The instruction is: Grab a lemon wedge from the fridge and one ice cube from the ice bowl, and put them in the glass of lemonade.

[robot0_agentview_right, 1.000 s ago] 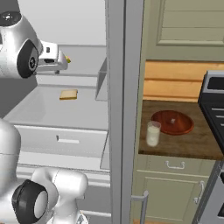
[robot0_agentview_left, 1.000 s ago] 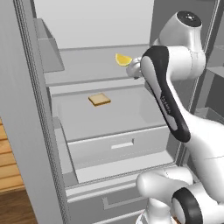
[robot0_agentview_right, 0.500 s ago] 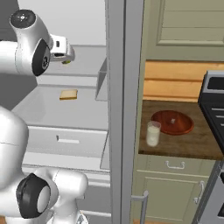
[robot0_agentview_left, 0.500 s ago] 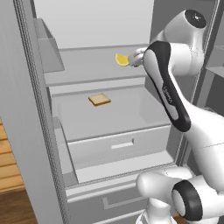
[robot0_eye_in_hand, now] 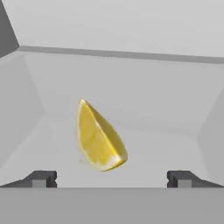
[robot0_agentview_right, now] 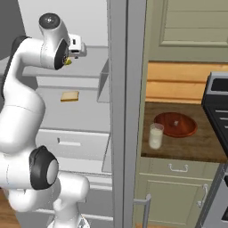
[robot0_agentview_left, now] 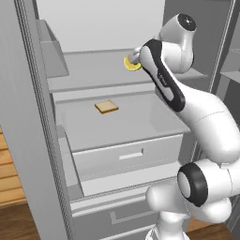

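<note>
no readable text, labels (or numbers) anywhere

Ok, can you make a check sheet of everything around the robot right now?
Surface: pale grey fridge shelf; wooden counter beside it.
Job's things: lemon wedge lies on the upper shelf; glass stands next to the ice bowl on the counter.
Clutter: tan slice on the lower shelf.
Gripper: gripper open, wedge ahead between the fingertips, not held.
Cables: nothing seen.
Surroundings: beige cabinets, stove edge.
</note>
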